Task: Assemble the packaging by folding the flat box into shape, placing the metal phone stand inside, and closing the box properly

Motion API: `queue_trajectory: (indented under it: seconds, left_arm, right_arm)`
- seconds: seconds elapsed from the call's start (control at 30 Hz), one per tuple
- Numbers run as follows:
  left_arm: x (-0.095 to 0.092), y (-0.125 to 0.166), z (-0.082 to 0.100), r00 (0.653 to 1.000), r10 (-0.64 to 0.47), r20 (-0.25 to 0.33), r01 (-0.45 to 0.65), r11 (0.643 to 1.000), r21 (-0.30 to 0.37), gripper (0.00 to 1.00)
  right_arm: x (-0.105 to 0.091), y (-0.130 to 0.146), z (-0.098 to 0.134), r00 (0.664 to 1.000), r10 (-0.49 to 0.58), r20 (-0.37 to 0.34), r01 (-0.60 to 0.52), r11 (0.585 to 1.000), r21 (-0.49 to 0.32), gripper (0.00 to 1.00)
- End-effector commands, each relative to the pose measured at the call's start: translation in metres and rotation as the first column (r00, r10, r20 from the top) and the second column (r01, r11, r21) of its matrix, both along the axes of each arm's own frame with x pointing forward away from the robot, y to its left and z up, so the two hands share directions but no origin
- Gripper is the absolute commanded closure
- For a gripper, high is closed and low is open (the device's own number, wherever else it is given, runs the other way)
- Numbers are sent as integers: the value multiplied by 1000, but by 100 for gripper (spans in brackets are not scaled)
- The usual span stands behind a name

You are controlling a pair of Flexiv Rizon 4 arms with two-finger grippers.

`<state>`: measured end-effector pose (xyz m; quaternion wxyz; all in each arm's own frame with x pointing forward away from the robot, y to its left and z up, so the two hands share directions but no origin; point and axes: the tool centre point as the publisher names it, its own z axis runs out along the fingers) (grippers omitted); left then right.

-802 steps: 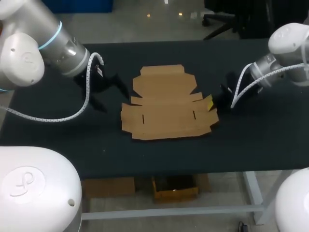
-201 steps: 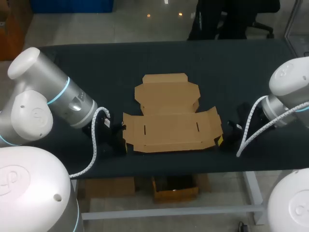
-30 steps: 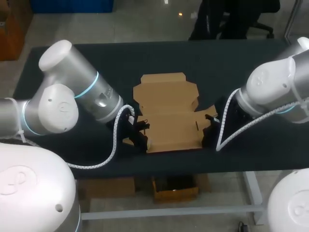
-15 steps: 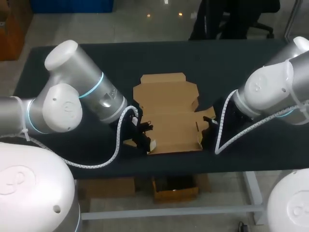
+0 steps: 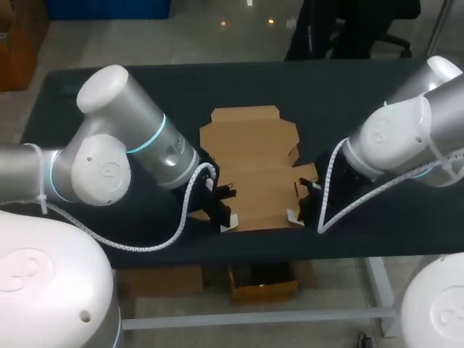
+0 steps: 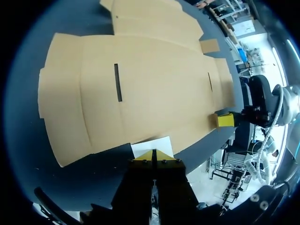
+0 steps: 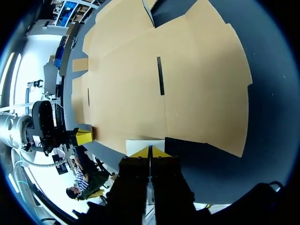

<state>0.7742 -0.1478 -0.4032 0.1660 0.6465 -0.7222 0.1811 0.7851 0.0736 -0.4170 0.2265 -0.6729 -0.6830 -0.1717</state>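
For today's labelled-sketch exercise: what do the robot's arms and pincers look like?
The left arm and right arm have rounded silver-grey and white shells; the left bears a cyan ring. White coiled cables lead to the black, yellow-tipped left pincer and right pincer.

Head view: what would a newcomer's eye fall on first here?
The flat brown cardboard box, lying unfolded in the middle of the dark table. Next, the left gripper and right gripper, set at the box's two near corners, one on each side, both with fingers shut.
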Motion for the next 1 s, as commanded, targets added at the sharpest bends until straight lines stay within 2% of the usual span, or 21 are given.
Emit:
queue_trajectory:
  seconds: [0.03,0.33,0.53,0.77,1.0]
  left_arm:
    - [-7,-7,-4,998,46,48,-49,998,47,100]
    - [-3,-5,-16,993,97,60,-102,992,80,100]
    - [-1,-3,-17,992,114,63,-120,988,93,100]
    - [-1,1,-6,991,108,77,-115,989,92,100]
    - [2,15,13,995,83,59,-86,995,51,100]
  right_arm:
    - [5,5,-9,1000,4,-16,-4,1000,-1,100]
    - [3,5,-17,999,-3,-39,3,1000,-10,100]
    - [0,2,-14,999,-14,-35,14,1000,-3,100]
    - [-2,-4,-3,1000,-20,-8,20,999,28,100]
    - [-3,-16,15,999,-39,22,38,996,78,100]
